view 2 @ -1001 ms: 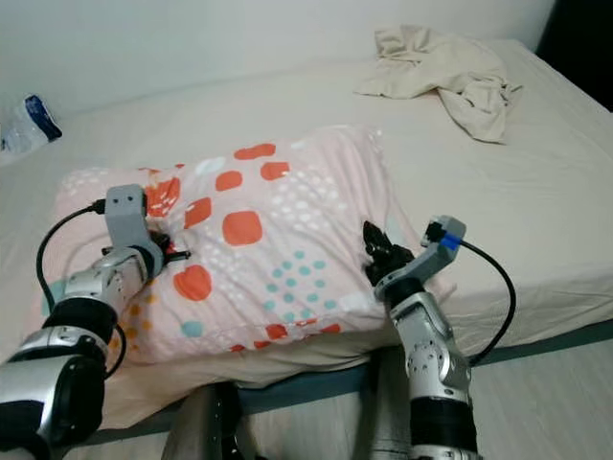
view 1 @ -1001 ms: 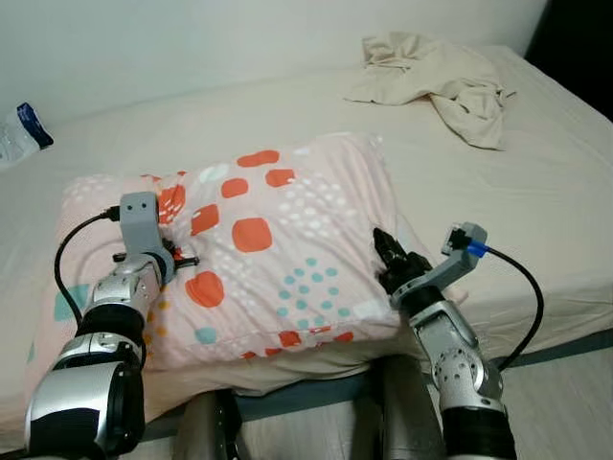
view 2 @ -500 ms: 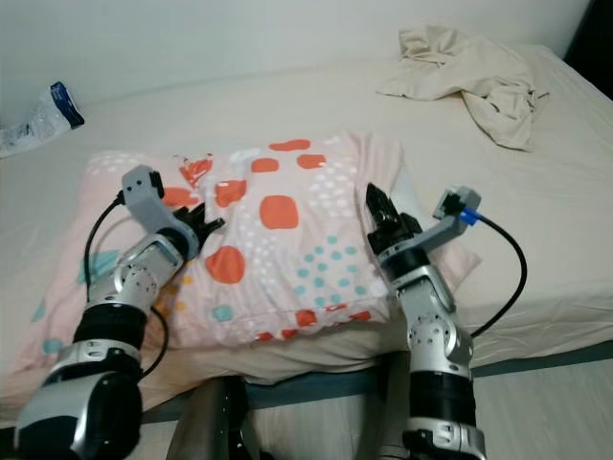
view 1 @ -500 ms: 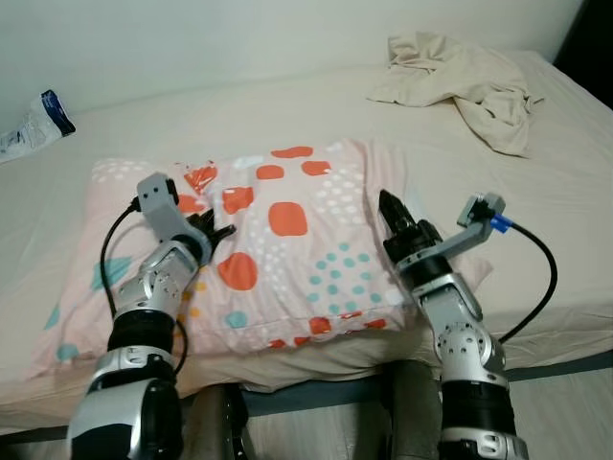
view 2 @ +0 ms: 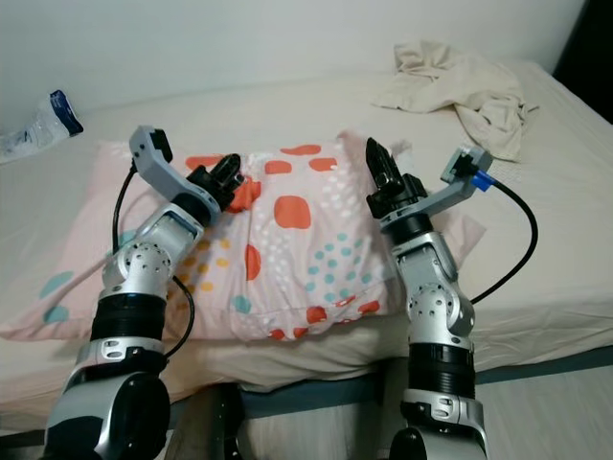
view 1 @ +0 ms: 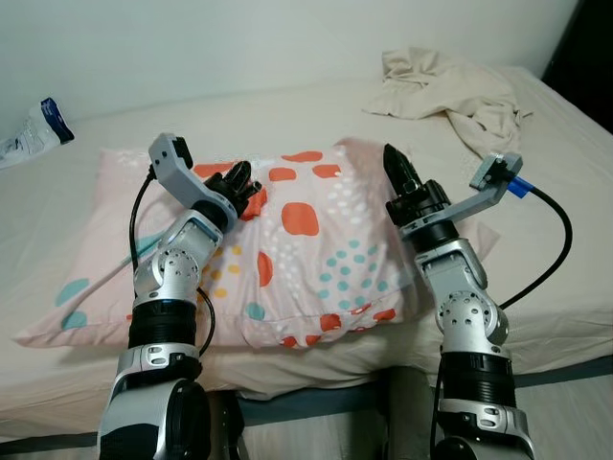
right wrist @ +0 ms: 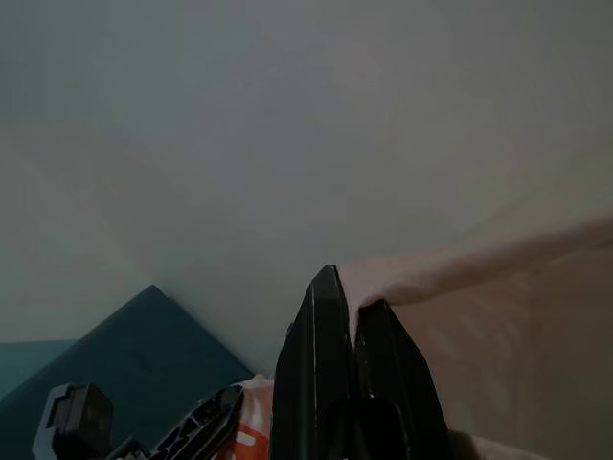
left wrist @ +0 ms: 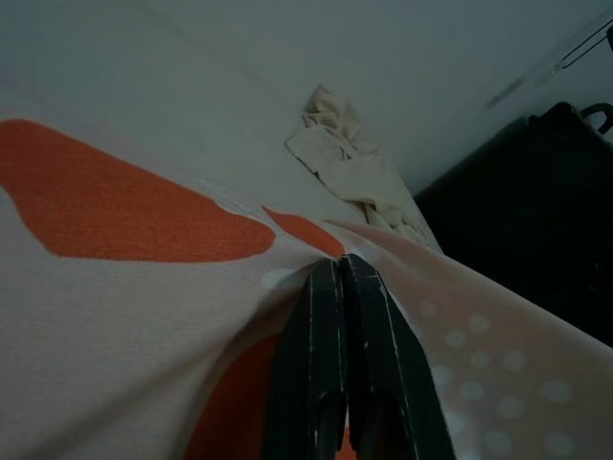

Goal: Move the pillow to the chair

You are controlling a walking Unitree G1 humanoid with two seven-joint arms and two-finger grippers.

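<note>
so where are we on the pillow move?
Done: both tools are pinched shut on the pillow, the left tool on its upper-left part and the right tool on its right edge. In hand: the lift, with the fabric bunched between them. Left: the pillow is on the bed, so the carry and placing remain.

Count: 1 patterned pillow (view 1: 306,240); 1 crumpled beige cloth (view 1: 450,86), 1 o'clock; 1 plastic packet (view 1: 34,129), 10 o'clock; 1 bed (view 1: 556,220); 2 grippers: left gripper (view 1: 244,187), right gripper (view 1: 395,165).
</note>
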